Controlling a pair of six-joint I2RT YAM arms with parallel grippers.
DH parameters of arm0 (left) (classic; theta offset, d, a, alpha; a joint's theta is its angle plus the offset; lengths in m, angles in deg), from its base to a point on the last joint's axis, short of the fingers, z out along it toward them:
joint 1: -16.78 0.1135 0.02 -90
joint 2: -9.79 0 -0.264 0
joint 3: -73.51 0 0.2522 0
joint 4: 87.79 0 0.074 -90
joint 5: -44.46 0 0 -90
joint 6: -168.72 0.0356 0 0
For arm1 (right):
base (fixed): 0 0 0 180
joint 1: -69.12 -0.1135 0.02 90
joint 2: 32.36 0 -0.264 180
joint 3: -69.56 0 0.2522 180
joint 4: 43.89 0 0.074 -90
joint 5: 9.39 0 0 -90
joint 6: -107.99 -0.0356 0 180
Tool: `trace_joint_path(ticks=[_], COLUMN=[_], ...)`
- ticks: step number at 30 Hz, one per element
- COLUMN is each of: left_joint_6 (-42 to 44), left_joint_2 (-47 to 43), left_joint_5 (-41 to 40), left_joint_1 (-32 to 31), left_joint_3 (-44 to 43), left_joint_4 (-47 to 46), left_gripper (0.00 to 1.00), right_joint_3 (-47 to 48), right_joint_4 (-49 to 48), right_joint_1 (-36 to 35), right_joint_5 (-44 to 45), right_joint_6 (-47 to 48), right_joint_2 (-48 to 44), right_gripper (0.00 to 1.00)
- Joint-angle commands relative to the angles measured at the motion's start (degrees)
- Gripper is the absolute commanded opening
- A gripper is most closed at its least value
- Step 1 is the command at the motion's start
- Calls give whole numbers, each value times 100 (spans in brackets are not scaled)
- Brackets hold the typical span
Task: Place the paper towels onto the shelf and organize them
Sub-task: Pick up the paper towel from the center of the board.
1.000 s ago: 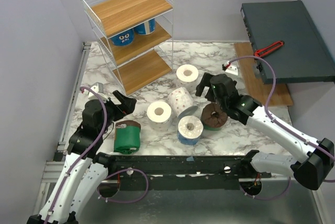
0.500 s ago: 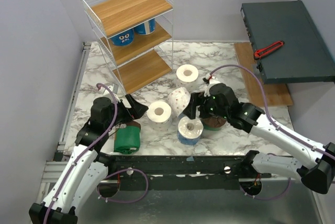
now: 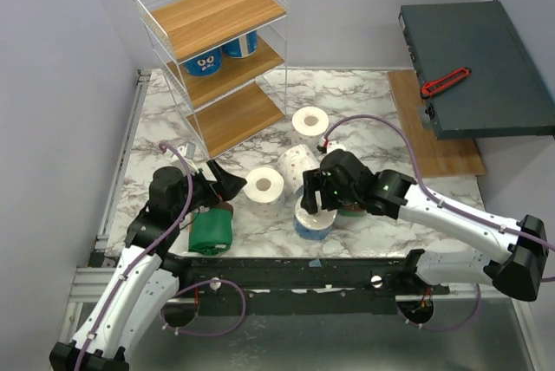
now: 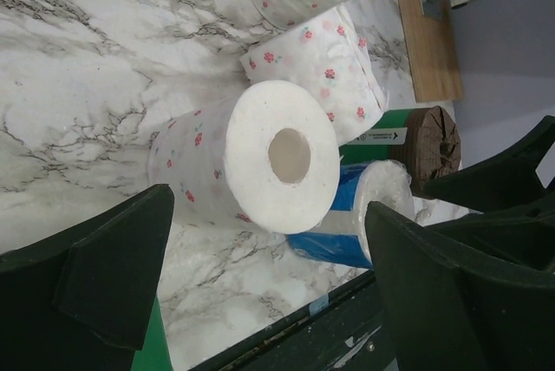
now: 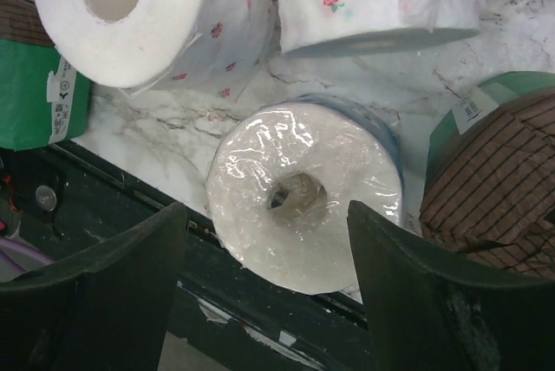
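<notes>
While the right tool (image 3: 317,195) hangs over the blue-wrapped paper towel roll (image 3: 314,217) near the front edge of the white marble-patterned desk (image 3: 364,94), its two dark fingers (image 5: 104,284) stand partly apart, one on each side of the roll's top. In the right wrist view a strip of desk shows between one finger and the roll. Whether the other finger touches it I cannot tell, and no grip is closed on it. This roll stands on end, its long axis vertical and its hollow core pointing straight up.

Just beside it, mostly hidden under the right arm, a green-wrapped roll with a brown end (image 5: 490,172) turns that brown end upward.

The left tool (image 3: 224,189) is spread wide and holds nothing. Its jaws face a white paper towel roll with pink-red speckles (image 3: 264,185), which also stands on end with its core up. Behind that one, a second speckled roll (image 3: 297,163) sits tilted with its patterned side showing. A third speckled roll (image 3: 310,120) stands upright farther back, nearer the rack.

Under the left tool lies another green-wrapped roll (image 3: 211,229). It is on its side, with its long axis running roughly from the near edge toward the far one and its brown end pointing away.

At the far left corner stands the tall white wire shelf with light-brown wooden boards (image 3: 217,7). On its middle board two more blue-wrapped rolls stand upright side by side, one with cartoon eyes (image 3: 205,63) facing forward and its neighbour (image 3: 241,44) behind to the right.
</notes>
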Motion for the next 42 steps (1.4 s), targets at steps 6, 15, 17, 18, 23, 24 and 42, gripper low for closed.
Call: trace_joint_path(ticks=[6, 15, 17, 18, 23, 24, 42], left_joint_6=[-159, -130, -122, -121, -121, -129, -202], left_joint_2=[2, -90, -62, -42, 32, 41, 124], left_joint_5=[64, -2, 0, 4, 23, 19, 38], left_joint_1=[-17, -19, -17, -17, -17, -17, -17], left_joint_3=[138, 240, 241, 242, 253, 264, 395], left_joint_4=[-81, -14, -25, -34, -65, -77, -139], left_gripper=[95, 94, 94, 94, 95, 94, 93], right_joint_3=[548, 561, 545, 543, 506, 486, 590], right_joint_4=[401, 576, 536, 520, 384, 363, 606], right_joint_1=[-807, -984, -1005, -1004, -1015, -1017, -1266], right_joint_5=[684, 863, 871, 889, 900, 901, 1431], right_joint_6=[74, 20, 26, 18, 42, 45, -39], right_joint_2=[401, 992, 1032, 1042, 1105, 1133, 1835], right_gripper=[74, 71, 70, 70, 71, 71, 63])
